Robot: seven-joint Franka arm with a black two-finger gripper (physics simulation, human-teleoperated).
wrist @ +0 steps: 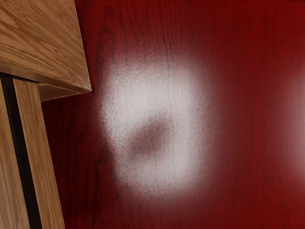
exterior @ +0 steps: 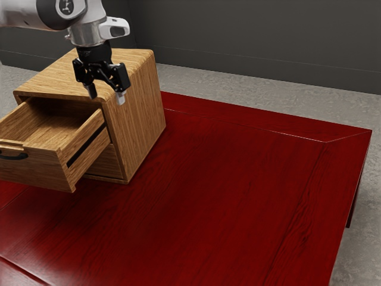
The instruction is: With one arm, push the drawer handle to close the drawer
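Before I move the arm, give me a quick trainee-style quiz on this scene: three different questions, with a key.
1. True or false: the drawer stands out from the cabinet.
2. The gripper's fingers are: a) shut on the drawer front; b) apart, with nothing between them; c) shut on the cabinet's edge.
3. Fill in: the dark, curved part on the drawer's front, named in the task as the thing to push, is the ____.
Key: 1 true; 2 b; 3 handle.

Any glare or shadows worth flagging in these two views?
Wrist view: strong pale glare on the table, a darker smudge within it, perhaps a reflection; exterior view: much fainter sheen there, and shadow inside the open drawer.
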